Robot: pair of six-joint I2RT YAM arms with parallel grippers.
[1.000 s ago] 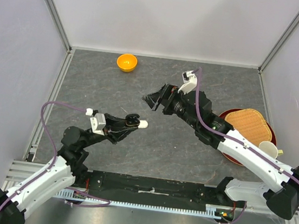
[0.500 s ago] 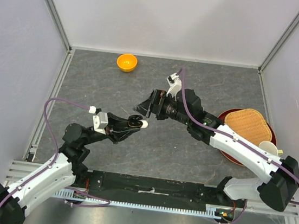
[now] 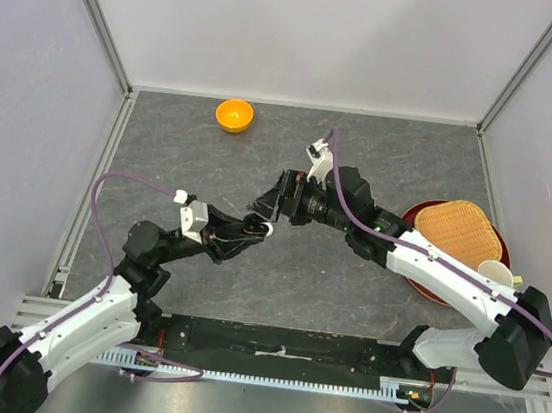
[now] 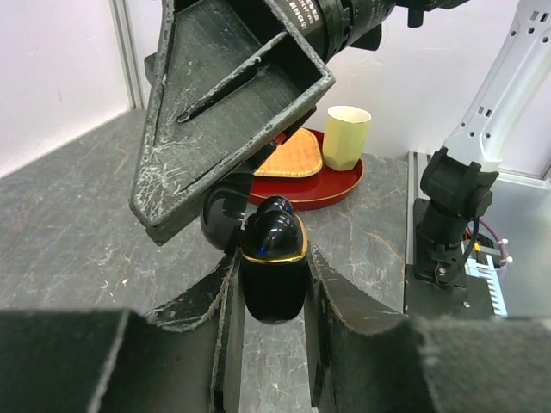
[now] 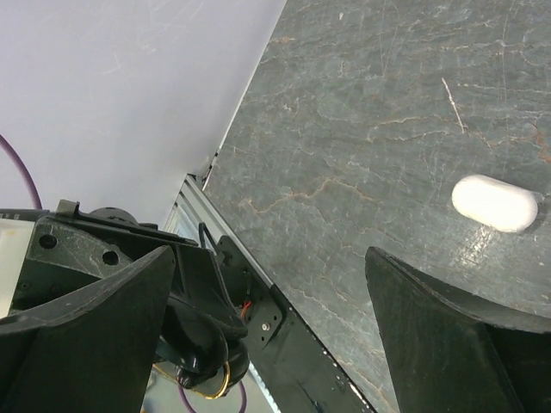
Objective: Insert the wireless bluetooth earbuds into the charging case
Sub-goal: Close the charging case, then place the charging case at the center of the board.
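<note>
My left gripper is shut on the charging case, a glossy black pebble with a gold rim. It holds the case upright above the table, and the case's round lid is tipped back. The right gripper hangs open just above and beyond the case, and one of its wide fingers looms over the lid. In the right wrist view the right gripper has nothing between its fingers, and the case shows at the lower left. No earbuds can be made out.
A white oblong piece lies on the table beside the left gripper's tip. An orange bowl sits at the back. A red tray on the right carries a woven plate and a cream cup.
The right gripper has swung left and down until it is close over the case. The left arm has pushed slightly forward, still gripping the case.
</note>
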